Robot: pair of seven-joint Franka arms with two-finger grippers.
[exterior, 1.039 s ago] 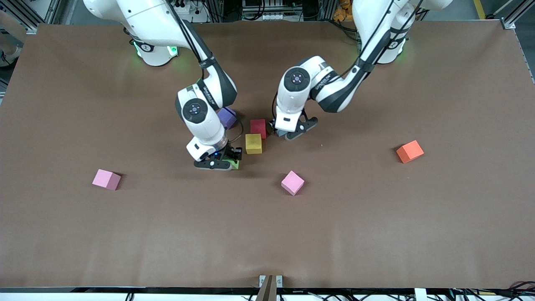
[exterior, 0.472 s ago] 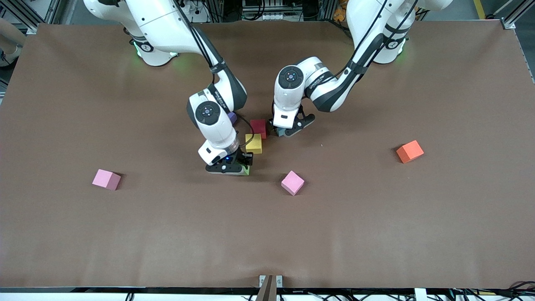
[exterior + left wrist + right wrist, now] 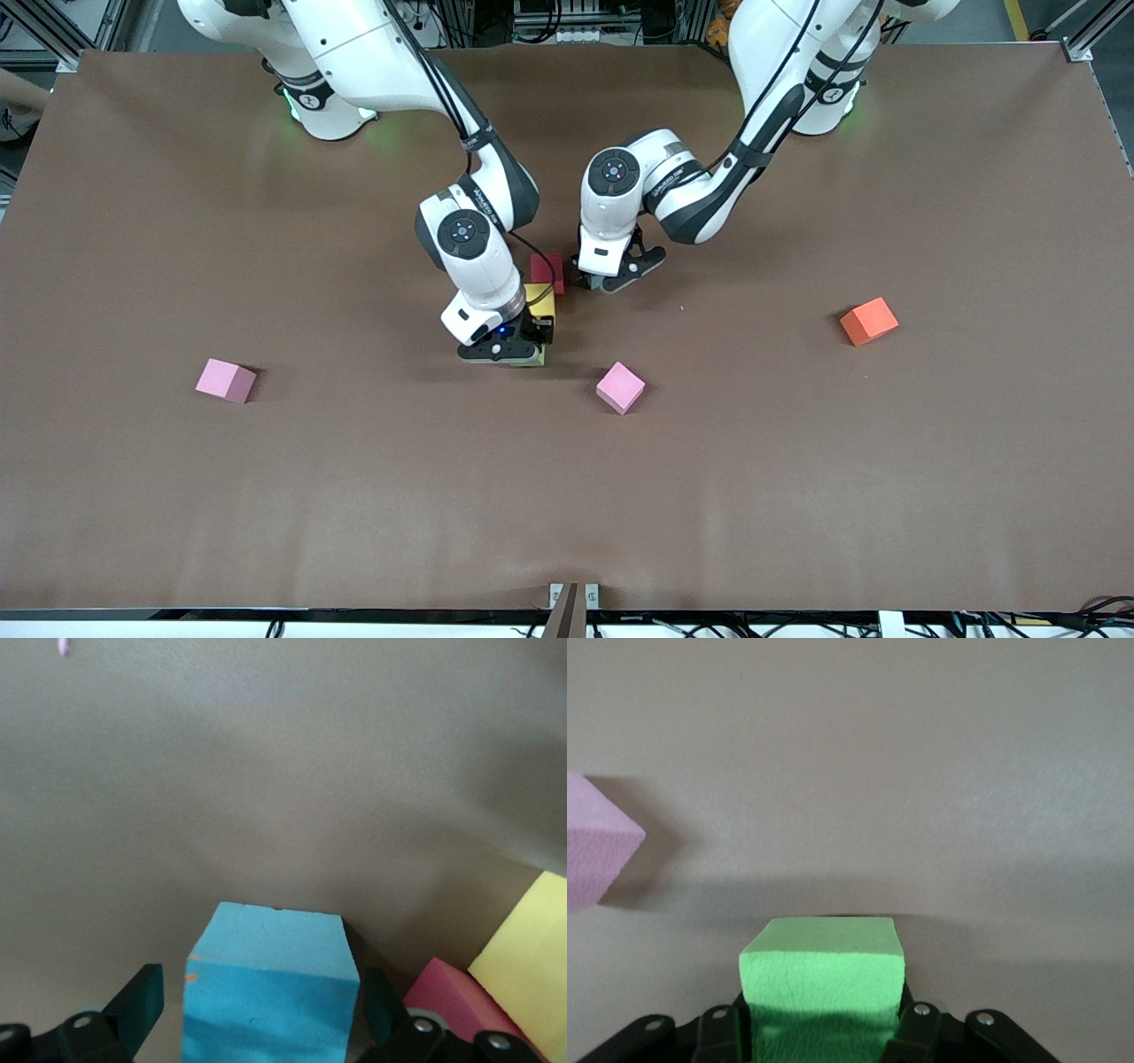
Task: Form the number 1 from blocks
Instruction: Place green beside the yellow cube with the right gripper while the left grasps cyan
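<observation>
My right gripper (image 3: 503,352) is shut on the green block (image 3: 822,979), low over the table just nearer the camera than the yellow block (image 3: 539,299). The red block (image 3: 547,266) touches the yellow one on its side toward the arms' bases. My left gripper (image 3: 611,282) is down beside the red block and open, its fingers (image 3: 142,999) straddling the blue block (image 3: 266,992) with a gap on one side. One pink block (image 3: 620,387) lies close by. The other pink block (image 3: 226,380) lies toward the right arm's end, and the orange block (image 3: 868,321) toward the left arm's end. The purple block is hidden.
The brown table (image 3: 797,478) is bare between the scattered blocks. The near pink block (image 3: 594,855) shows in the right wrist view, apart from the green one. Red (image 3: 452,1001) and yellow (image 3: 523,939) blocks show in the left wrist view beside the blue one.
My right arm has carried the green block toward the left arm's end, up to the yellow block, covering the purple block. My left gripper has come down around the blue block.
</observation>
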